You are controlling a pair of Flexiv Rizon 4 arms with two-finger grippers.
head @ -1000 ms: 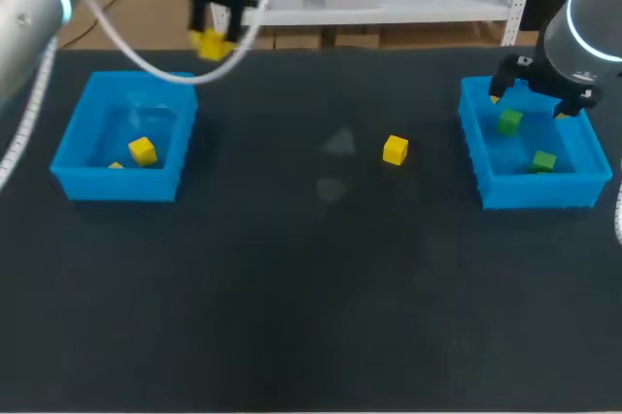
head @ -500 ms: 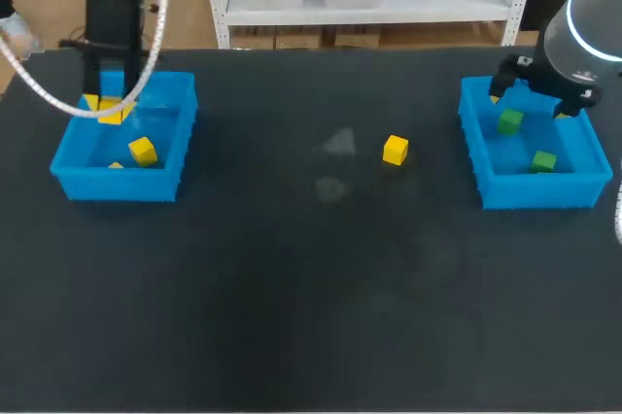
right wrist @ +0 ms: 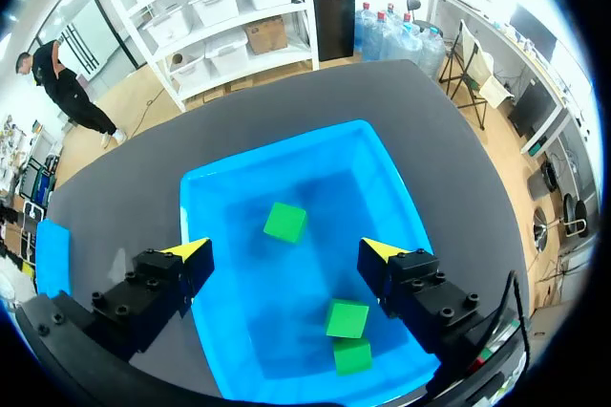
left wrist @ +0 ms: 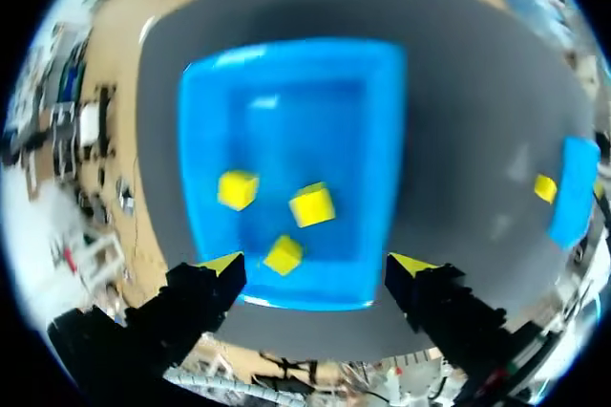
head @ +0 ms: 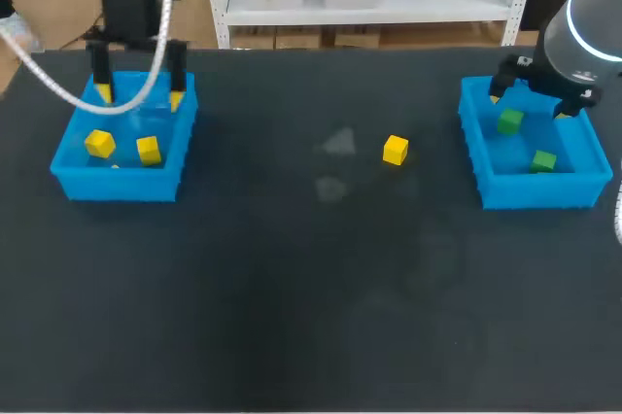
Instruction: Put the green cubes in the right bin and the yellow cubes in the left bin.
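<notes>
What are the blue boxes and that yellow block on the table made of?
The left bin and right bin look like plastic: even bright blue, thin walls, slight sheen inside. The lone yellow cube is matte with crisp edges, maybe painted wood or foam; I can't tell which.

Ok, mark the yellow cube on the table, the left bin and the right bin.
yellow cube on the table [head: 395, 150], head view, middle of the cube.
left bin [head: 117, 184], head view, front wall.
right bin [head: 540, 190], head view, front wall.
</notes>
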